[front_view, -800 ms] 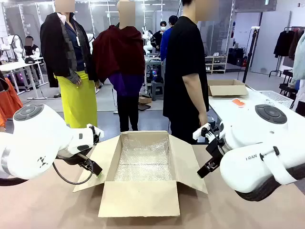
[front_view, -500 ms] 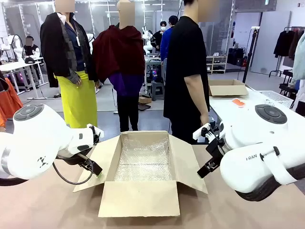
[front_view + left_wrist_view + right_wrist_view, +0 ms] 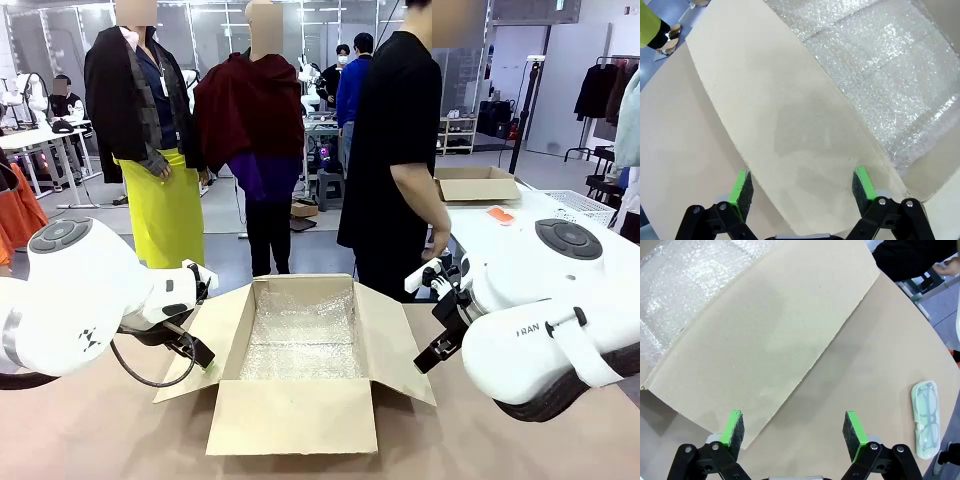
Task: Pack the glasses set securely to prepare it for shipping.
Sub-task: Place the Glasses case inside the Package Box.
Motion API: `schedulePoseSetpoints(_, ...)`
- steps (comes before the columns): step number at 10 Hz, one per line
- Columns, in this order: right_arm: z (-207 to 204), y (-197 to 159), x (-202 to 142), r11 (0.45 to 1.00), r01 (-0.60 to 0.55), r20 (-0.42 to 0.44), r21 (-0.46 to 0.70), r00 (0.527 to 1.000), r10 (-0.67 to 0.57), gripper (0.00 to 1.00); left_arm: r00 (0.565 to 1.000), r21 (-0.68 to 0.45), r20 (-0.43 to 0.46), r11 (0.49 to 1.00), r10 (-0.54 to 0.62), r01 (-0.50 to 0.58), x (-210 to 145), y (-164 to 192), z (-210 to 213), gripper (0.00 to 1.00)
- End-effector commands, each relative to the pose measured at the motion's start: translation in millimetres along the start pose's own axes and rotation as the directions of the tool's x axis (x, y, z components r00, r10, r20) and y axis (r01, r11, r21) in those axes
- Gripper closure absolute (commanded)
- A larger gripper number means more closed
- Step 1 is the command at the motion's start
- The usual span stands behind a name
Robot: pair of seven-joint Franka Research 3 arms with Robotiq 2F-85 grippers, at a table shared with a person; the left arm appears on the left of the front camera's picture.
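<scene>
An open cardboard box [image 3: 292, 415] lined with bubble wrap [image 3: 300, 335] stands mid-table. One pack of the glasses set [image 3: 926, 419], clear-wrapped with a mint-green frame, lies flat on the table to the right of my right gripper, well apart from it. My left gripper [image 3: 802, 186] hovers open over the box's left flap [image 3: 785, 125], nothing between its fingers; in the front view the left gripper [image 3: 198, 356] sits at that flap's outer edge. My right gripper [image 3: 793, 428] is open and empty above the edge of the right flap [image 3: 775, 330]; in the front view the right gripper [image 3: 430, 355] is beside that flap.
A person in black [image 3: 395, 150] stands at the table's far side behind the box, one hand [image 3: 441, 240] hanging near my right arm. Another table at the back right carries a second cardboard box [image 3: 475, 183] and a wire basket [image 3: 580, 205]. Bare tabletop [image 3: 865, 370] surrounds the box.
The person has shifted slightly to the right. Both arms and the box have stayed where they were.
</scene>
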State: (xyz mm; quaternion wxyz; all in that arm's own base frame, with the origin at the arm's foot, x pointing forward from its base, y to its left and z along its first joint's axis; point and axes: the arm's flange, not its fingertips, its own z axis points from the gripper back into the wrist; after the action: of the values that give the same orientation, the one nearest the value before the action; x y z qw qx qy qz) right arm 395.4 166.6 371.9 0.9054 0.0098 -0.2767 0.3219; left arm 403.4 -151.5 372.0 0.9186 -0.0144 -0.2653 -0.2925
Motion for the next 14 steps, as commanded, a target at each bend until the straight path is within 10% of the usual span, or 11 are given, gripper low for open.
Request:
schedulePoseSetpoints(1,0.0,0.0,0.0,1.0,0.0,0.0,0.0,1.0,0.0,0.0,1.0,0.0,0.0,1.0,0.0,0.0,0.0,0.0,0.0,0.0)
schedulePoseSetpoints(7,33.0,-115.8,39.2,0.871,-0.49,-0.228,0.036,0.844,0.485,0.0,0.987,-0.355,-0.092,0.931,-0.128,0.088,-50.4,78.1,137.6,0.0)
schedulePoseSetpoints(14,34.9,-130.7,34.6,0.877,-0.476,-0.243,0.069,0.845,0.477,0.0,0.988,-0.39,-0.036,0.912,-0.151,0.125,-67.7,85.2,147.8,0.0)
